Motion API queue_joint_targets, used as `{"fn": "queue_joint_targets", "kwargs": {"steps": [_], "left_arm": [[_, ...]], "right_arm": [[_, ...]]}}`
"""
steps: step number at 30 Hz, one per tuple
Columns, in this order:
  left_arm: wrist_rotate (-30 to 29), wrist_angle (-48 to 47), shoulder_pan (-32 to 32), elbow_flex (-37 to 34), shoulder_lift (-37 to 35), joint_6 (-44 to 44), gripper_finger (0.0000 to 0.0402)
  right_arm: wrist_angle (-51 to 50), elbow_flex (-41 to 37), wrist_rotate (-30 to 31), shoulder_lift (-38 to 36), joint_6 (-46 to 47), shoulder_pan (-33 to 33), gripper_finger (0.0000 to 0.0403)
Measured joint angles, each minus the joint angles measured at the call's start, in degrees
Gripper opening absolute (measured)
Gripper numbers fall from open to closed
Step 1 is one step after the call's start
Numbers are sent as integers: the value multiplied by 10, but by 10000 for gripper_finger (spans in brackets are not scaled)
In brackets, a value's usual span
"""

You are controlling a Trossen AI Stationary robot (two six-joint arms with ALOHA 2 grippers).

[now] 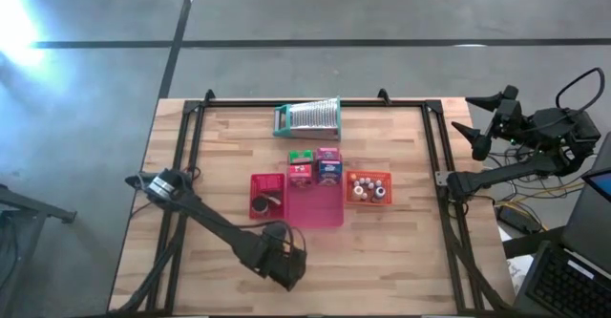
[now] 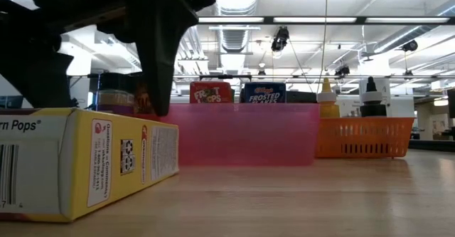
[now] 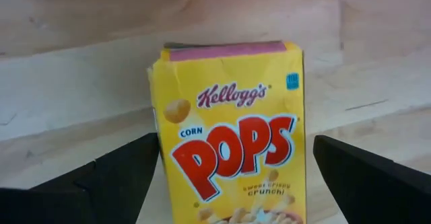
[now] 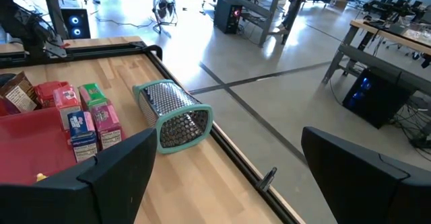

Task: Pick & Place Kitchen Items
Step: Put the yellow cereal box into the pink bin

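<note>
Two arms are in my view from above. My left tool (image 3: 232, 183) hangs low over the near part of the surface (image 1: 401, 251), its fingers (image 3: 101, 183) spread wide on both sides of the yellow Corn Pops box (image 3: 232, 136), which lies flat on the wood; I see no finger touching it. In the low view this box (image 2: 78, 162) is in front of the pink tray (image 2: 245, 134). Behind the tray stand small cereal boxes (image 1: 315, 165), and the orange basket (image 1: 368, 186) with tiny bottles is just beside it. My right tool (image 1: 477, 122) waits raised beyond the right edge of the surface, fingers apart and holding nothing. The metal grater (image 4: 172, 116) lies on its side near the far edge.
</note>
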Motion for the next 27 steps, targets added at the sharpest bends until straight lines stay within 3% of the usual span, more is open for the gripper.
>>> {"fn": "queue_joint_targets", "kwargs": {"steps": [12, 27], "left_arm": [[8, 4, 27, -10, 3, 35, 400], [48, 41, 48, -79, 9, 47, 400]], "right_arm": [[0, 0, 0, 0, 0, 0, 363], [0, 0, 0, 0, 0, 0, 364]]}}
